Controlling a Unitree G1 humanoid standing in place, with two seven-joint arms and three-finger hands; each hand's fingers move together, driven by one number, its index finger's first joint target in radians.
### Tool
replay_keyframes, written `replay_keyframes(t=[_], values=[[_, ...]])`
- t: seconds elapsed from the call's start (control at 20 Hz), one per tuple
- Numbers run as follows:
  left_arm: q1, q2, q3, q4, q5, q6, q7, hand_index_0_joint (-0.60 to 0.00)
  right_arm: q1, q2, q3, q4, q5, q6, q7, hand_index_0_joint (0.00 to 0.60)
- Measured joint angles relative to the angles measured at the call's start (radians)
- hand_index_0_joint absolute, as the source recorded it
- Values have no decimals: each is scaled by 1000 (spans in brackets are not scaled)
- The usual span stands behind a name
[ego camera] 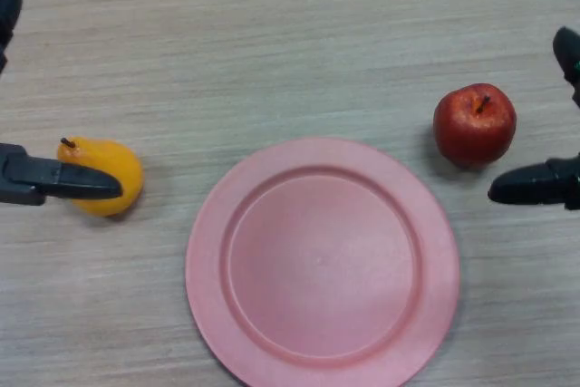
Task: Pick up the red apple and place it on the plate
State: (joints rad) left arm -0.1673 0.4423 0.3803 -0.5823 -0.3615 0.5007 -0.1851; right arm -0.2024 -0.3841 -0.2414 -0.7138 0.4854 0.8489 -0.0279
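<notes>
Red apple (474, 124) upright on the counter (272, 43), just off the far right rim of the empty pink plate (322, 265), not on it. Right hand (535, 185) at the right edge, spread wide, holding nothing, one finger close beside the apple. Left hand (54, 178) at the left edge, likewise spread, one straight finger held well above a yellow pear (109, 176).

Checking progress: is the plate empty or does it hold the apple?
Empty. The pink plate is bare; the red apple sits on the table beside it.
</notes>
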Motion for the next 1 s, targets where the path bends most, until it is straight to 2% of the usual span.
replay_keyframes(t=[0.15, 0.35, 0.55, 0.65, 0.8, 0.9, 1.0], values=[[0, -1, -19, 0, 7, -1, -14, 0, 18, 1, 0, -12, -7, 0, 62, 0], [7, -18, -19, 17, 64, -16, -25, 0, 24, 10, 0, 10, -57, -2, 69, 0], [15, -32, -46, 21, 61, -17, -24, 0, -19, 10, 42, 193, -173, -79, 97, 0], [17, -42, -58, 32, 61, -18, -25, 0, -56, 15, 94, 322, -258, -218, 132, 0], [21, -50, -60, 33, 60, -18, -25, 0, -101, 47, 167, 551, -374, -480, 151, 0], [30, -51, -58, 33, 61, -27, -25, 0, -151, 66, 190, 733, -476, -628, 151, 0], [36, -51, -51, 36, 61, -47, -25, 0, -215, 74, 190, 908, -532, -734, 120, 0]])
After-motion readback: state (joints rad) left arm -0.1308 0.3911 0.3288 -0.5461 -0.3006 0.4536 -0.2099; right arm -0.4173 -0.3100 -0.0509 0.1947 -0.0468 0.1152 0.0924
